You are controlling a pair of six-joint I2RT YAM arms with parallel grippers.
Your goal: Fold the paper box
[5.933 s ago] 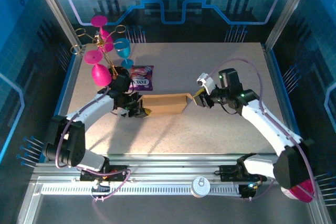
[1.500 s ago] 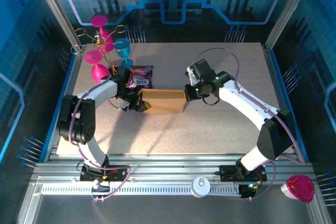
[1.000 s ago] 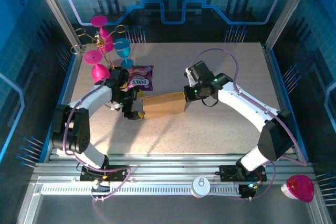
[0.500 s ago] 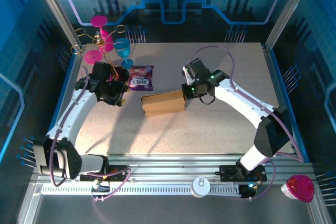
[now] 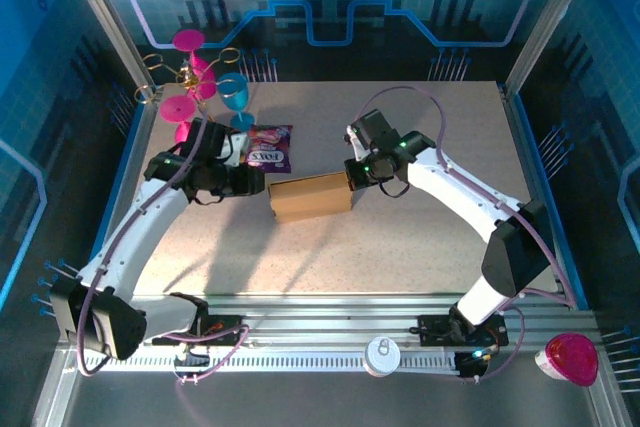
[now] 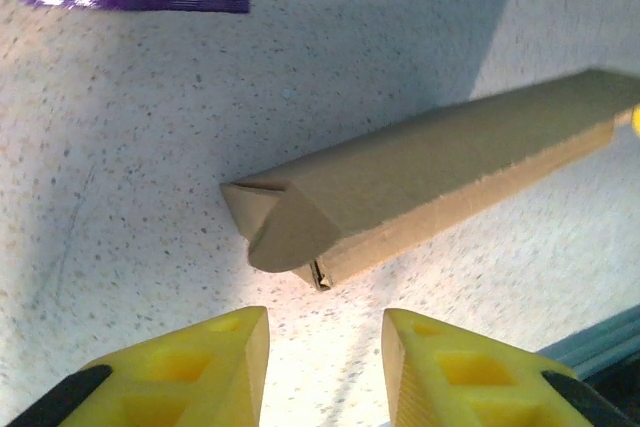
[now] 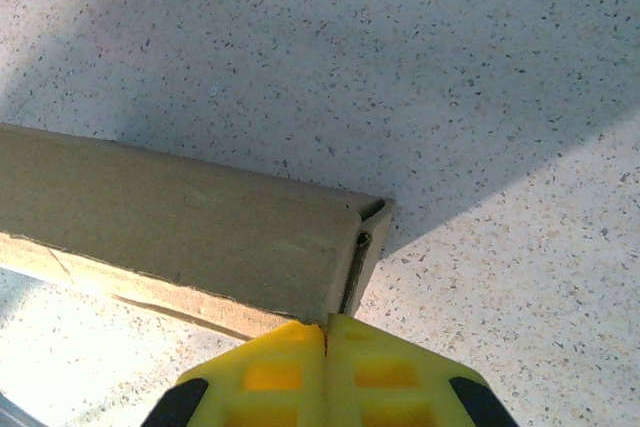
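Observation:
The paper box (image 5: 310, 196) lies closed and flat on the table, a long brown cardboard shape (image 6: 440, 177) with its left end flap sticking out. My left gripper (image 5: 250, 182) hovers just off that left end, and in its wrist view it (image 6: 325, 367) stands open with only bare table between the yellow fingers. My right gripper (image 5: 351, 175) is at the box's right end. In its own view it (image 7: 326, 342) is shut, fingertips pressed together against the lower corner of the box (image 7: 180, 227), where a narrow slit shows at the end fold.
A purple snack packet (image 5: 268, 147) lies just behind the box's left end. A stand with pink and blue glasses (image 5: 200, 87) occupies the back left corner. A pink cup (image 5: 568, 359) lies off the table at the front right.
My left arm has drawn back to the left, off the box's left end, and its jaws have narrowed. The box has turned slightly. My right gripper has shut at the right end.

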